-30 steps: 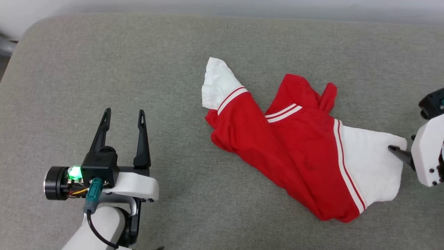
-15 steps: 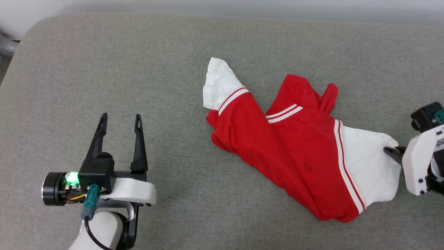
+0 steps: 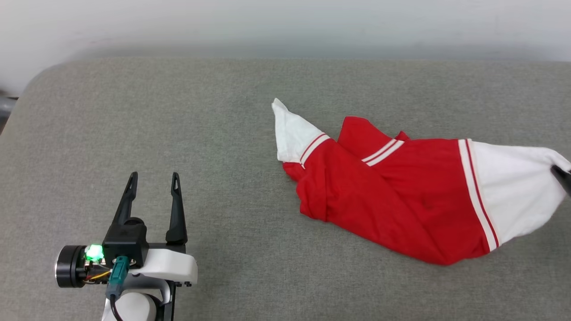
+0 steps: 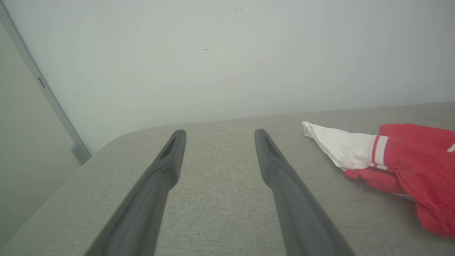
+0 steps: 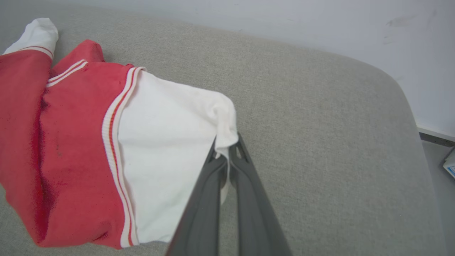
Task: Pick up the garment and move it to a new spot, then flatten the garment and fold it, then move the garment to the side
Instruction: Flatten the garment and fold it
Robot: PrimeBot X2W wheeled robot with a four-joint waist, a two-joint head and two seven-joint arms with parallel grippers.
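Observation:
The garment, a red T-shirt with white sleeves and striped trim, lies crumpled on the grey cushion, right of centre. My right gripper is shut on the corner of its near white sleeve, which is pulled up off the surface; one dark fingertip shows at the head view's right edge. The other white sleeve points to the far left of the heap. My left gripper stands open over bare cushion at the lower left, well apart from the garment.
A pale wall runs along the cushion's far edge. The cushion's rounded corners lie at the far left and at the right. Floor with a small white-and-blue object lies beyond the right edge.
My right gripper has shut on the white sleeve corner and lifted it up and to the right, stretching the garment. The head camera has tilted, shifting the whole picture down. The left gripper stayed open.

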